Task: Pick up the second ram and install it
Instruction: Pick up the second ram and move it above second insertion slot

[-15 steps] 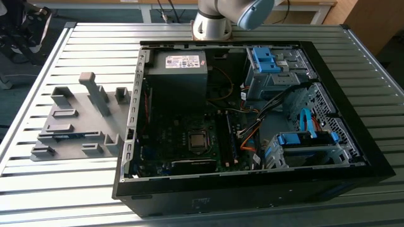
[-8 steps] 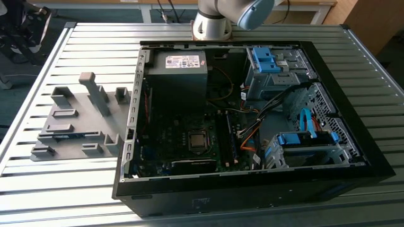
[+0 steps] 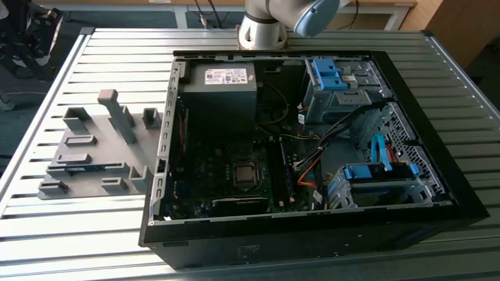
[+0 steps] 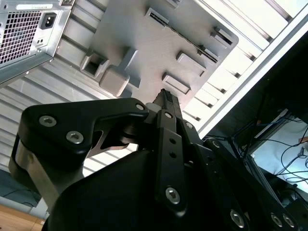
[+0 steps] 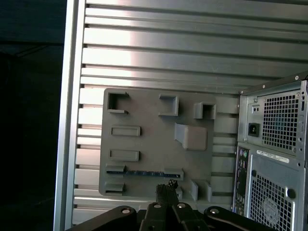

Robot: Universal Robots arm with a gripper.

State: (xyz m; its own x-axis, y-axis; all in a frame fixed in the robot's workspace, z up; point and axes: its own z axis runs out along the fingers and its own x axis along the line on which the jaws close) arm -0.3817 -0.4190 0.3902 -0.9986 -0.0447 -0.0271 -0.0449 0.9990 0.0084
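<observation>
The second ram [image 5: 144, 173] is a thin blue-green strip standing on edge between two grey holder blocks on the grey holder plate [image 5: 149, 120]. The exterior view has the second ram [image 3: 78, 170] low on the plate [image 3: 98, 178], at that view's left. In the second wrist view the second ram [image 4: 185, 37] is a dark line across the plate [image 4: 139, 43]. My gripper [image 5: 166, 188] hangs well above the plate, close to the ram's line, shut with nothing held. The second wrist view catches the gripper [image 4: 165, 96] from the side.
An open computer case [image 3: 312, 146] lies on the slatted metal table [image 3: 117, 58] beside the plate, its motherboard [image 3: 234, 170] exposed. The arm's base [image 3: 262, 26] stands behind the case. Raised holder blocks [image 3: 117, 114] stick up from the plate. The table edge [image 5: 72, 96] runs near the plate.
</observation>
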